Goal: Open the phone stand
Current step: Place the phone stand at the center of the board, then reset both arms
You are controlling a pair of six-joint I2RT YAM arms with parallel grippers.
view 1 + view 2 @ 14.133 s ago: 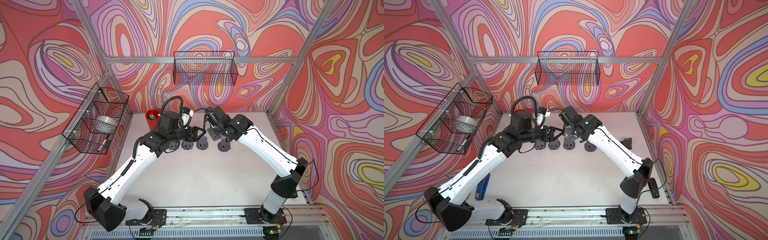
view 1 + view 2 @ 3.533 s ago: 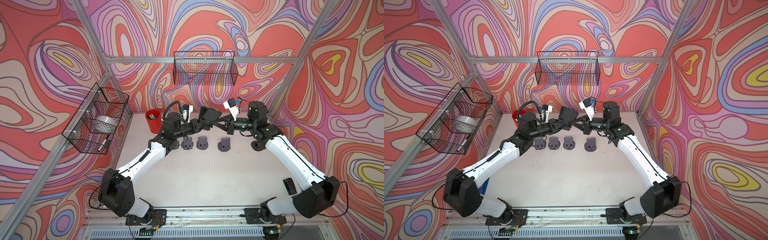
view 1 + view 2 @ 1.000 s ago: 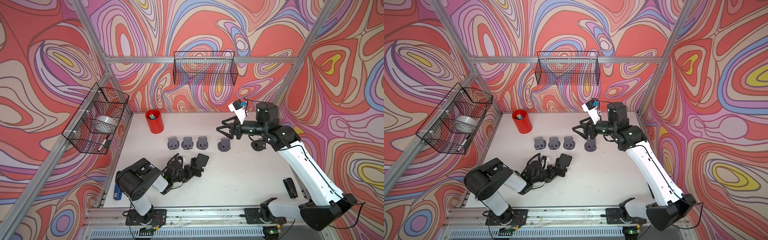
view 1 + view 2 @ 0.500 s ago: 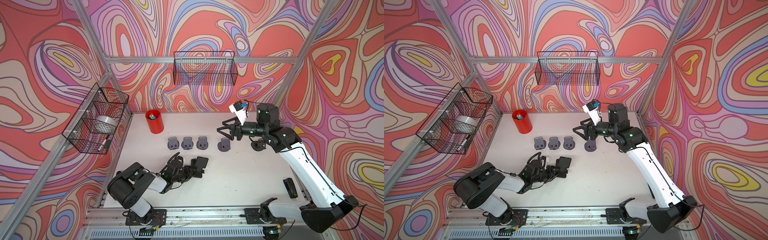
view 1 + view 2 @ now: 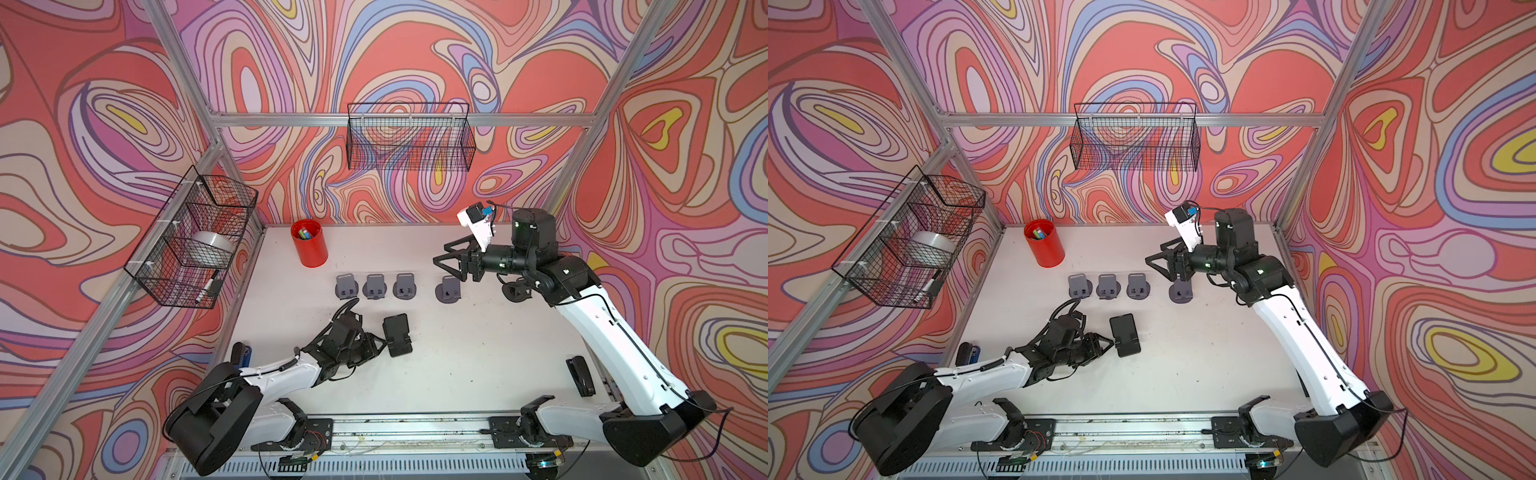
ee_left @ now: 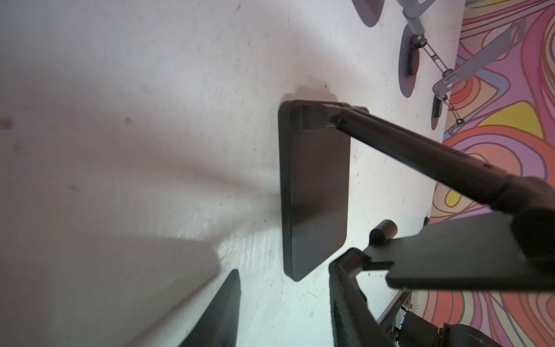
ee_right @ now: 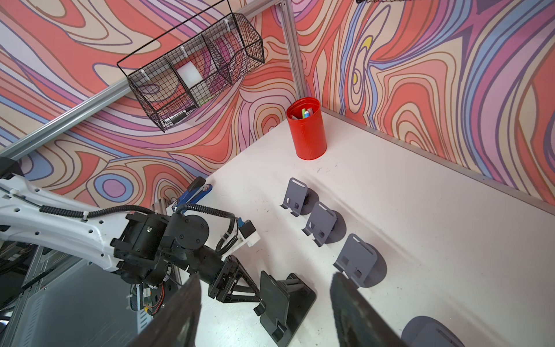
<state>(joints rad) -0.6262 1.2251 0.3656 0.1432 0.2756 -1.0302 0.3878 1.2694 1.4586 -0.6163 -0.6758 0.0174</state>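
phone stand sits unfolded on the table, front-left of centre, base flat, plate tilted up. left gripper is low beside it, jaws partly apart with nothing between them; tips just beside the plate edge, can't tell if touching. right gripper is spread wide and empty, up over the right end of the grey stands row. bare table right of and in front of the stand. black stapler at right edge, red cup back left

Phone stand: black, on the white table.
Left gripper: low, tips just beside it.
Right gripper: jaws apart, empty, above a grey stand.
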